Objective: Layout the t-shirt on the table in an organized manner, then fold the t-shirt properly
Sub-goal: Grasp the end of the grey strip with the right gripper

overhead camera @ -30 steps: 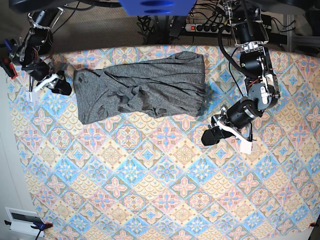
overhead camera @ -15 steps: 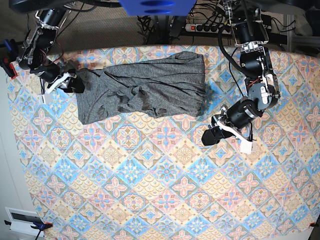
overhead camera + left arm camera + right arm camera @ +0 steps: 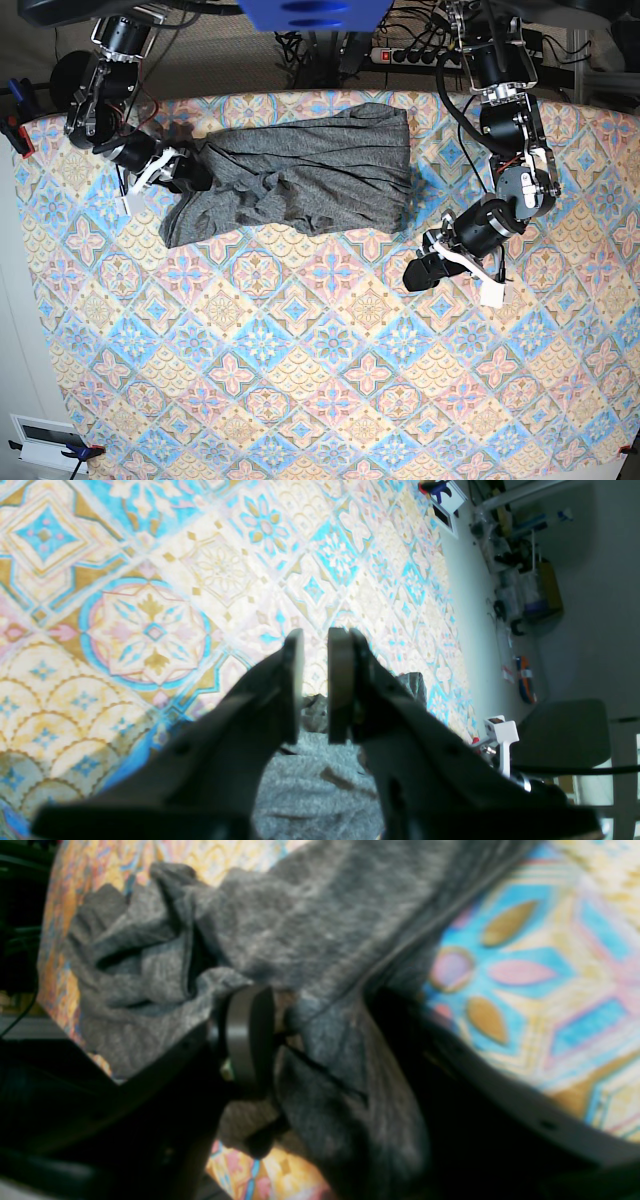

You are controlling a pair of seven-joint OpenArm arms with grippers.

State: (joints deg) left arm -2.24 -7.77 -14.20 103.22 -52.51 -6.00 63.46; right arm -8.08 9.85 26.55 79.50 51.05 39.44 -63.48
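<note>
The near half of the surface (image 3: 330, 400) lay bare, covered in its diamond-tile cloth. Beyond it, the left tool (image 3: 424, 270) hung well above the surface, clear of the t-shirt's right edge; its pads stood close together with a narrow gap, holding nothing. Farther back, the t-shirt (image 3: 300, 175), dark heathered grey, lay as a rumpled band across the far part of the surface, with creases and bunched cloth toward its left end. At that end the right tool (image 3: 185, 172) stood wide, with gathered fabric lying between its fingers (image 3: 247, 1032); the wrist view showed cloth against one pad, but a completed grip could not be confirmed.

Judged step: layout, not yet folding. The garment was still bunched, with its sleeves not spread. The next move would call for closing the right tool on the gathered edge, then drawing it outward to flatten the cloth.

Count: one t-shirt, one surface, two tools.
</note>
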